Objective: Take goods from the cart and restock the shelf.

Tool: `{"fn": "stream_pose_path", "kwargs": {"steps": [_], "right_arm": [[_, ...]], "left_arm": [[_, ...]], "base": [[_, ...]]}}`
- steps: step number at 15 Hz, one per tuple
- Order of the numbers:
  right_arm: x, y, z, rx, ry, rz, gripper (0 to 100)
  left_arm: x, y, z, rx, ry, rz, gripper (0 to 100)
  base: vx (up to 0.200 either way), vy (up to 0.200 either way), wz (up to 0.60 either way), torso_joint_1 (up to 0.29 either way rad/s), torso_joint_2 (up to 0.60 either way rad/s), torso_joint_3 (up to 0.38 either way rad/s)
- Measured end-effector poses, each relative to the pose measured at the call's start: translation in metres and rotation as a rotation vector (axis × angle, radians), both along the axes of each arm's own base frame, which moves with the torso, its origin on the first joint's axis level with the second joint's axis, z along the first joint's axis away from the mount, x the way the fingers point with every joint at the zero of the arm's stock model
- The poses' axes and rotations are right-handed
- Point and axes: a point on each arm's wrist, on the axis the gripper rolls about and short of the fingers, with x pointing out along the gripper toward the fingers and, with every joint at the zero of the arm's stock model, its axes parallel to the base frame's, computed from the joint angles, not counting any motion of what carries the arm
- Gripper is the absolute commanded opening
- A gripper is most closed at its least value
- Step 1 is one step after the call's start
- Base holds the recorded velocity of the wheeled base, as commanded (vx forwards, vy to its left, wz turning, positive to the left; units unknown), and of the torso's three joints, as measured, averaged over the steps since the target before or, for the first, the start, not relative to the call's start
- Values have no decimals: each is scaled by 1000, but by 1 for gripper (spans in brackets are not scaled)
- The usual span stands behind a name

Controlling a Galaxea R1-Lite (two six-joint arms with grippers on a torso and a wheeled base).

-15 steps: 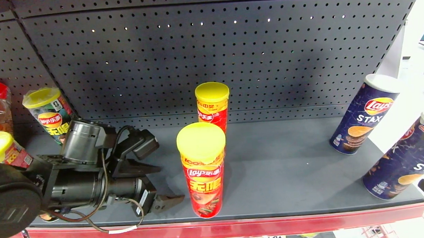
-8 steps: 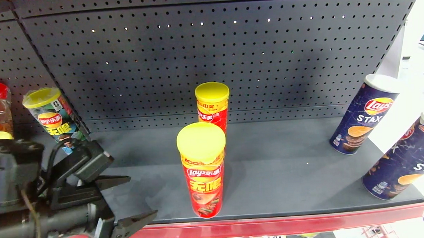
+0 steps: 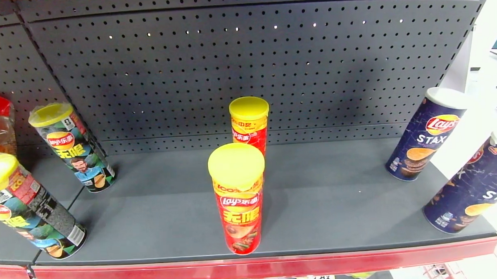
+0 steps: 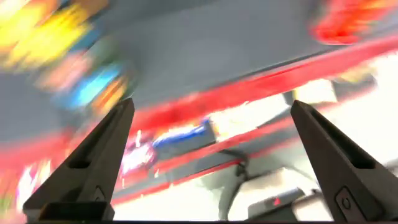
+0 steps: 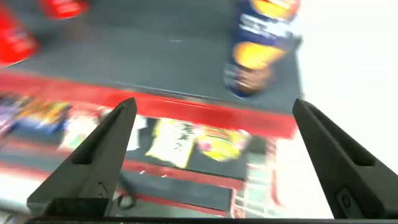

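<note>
Two red chip cans with yellow lids stand mid-shelf, one near the front edge (image 3: 238,197) and one behind it (image 3: 248,123). The grey shelf (image 3: 325,194) has a red front lip. My left gripper (image 4: 214,155) is open and empty, above and in front of the shelf's red lip (image 4: 205,99). My right gripper (image 5: 214,162) is open and empty too, in front of the red lip, with a dark blue can (image 5: 261,46) beyond it.
Two dark blue chip cans (image 3: 428,133) (image 3: 469,189) stand at the shelf's right end. Two green-and-black cans with yellow lids (image 3: 73,147) (image 3: 23,205) stand at the left. A perforated grey back panel (image 3: 246,65) closes the rear. More goods lie on the lower shelf (image 5: 174,140).
My left arm has drawn back from the front red can, up and to the left, out of the head view. The rear left cans it hid now show.
</note>
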Motion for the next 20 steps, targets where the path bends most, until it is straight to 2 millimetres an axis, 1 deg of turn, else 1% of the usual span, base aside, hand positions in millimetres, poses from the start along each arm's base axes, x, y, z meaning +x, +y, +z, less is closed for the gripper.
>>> {"fn": "stream_pose_path", "kwargs": {"steps": [1,2,3,4,5,6,8,10,11,13,14,20], "right_arm": [[-3,1,-4,7,2,-62,100],[-6,2,-10,10,12,-127,100],[-8,4,-19,14,19,-164,100],[-9,5,-29,17,23,-167,100],[-8,6,-42,23,31,-157,100],[-5,6,-49,33,-8,-131,100],[2,9,-61,53,-92,-32,100],[6,10,-74,57,-106,-11,100],[6,10,-79,59,-109,-24,100],[4,11,-83,73,-150,-58,100],[3,11,-84,75,-158,-62,100],[2,11,-86,79,-174,-68,100]], "left_arm": [[-14,4,-7,-8,3,85,100],[-29,6,-15,-17,-3,164,100],[-40,6,-23,-27,-20,212,100],[-46,6,-31,-39,-47,238,100],[-47,5,-37,-55,-91,239,100],[-44,4,-38,-82,-175,211,100],[-33,2,-55,-89,-261,176,100],[-23,1,-67,-75,-379,161,100],[-20,1,-74,-64,-381,159,100],[-19,0,-86,-54,-331,140,100],[-19,0,-88,-55,-315,131,100],[-19,0,-90,-54,-309,137,100]], "base": [[0,0,0,0,0,0],[0,0,0,0,0,0],[0,0,0,0,0,0],[0,0,0,0,0,0],[0,0,0,0,0,0],[0,0,0,0,0,0],[0,0,0,0,0,0],[0,0,0,0,0,0],[0,0,0,0,0,0],[0,0,0,0,0,0],[0,0,0,0,0,0],[0,0,0,0,0,0]]}}
